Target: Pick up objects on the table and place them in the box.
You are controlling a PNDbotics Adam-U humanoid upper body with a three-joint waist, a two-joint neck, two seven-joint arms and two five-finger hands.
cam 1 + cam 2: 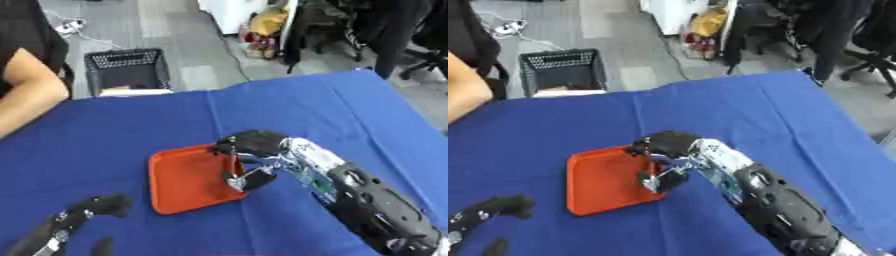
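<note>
A blue table [332, 105] fills most of the frame. At lower centre lies the orange box [179, 182], a shallow tray whose long axis runs left to right across the frame. The right hand [249, 150] hangs over the box's right edge with its fingers curled; whether they hold anything I cannot tell. The left hand [101, 206], lower left, lies farther from the box, fingers relaxed.

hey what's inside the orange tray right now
The orange tray shows only bare orange floor. The right hand hangs over its right edge, fingers curled, hiding that strip; whether it holds anything cannot be seen.
</note>
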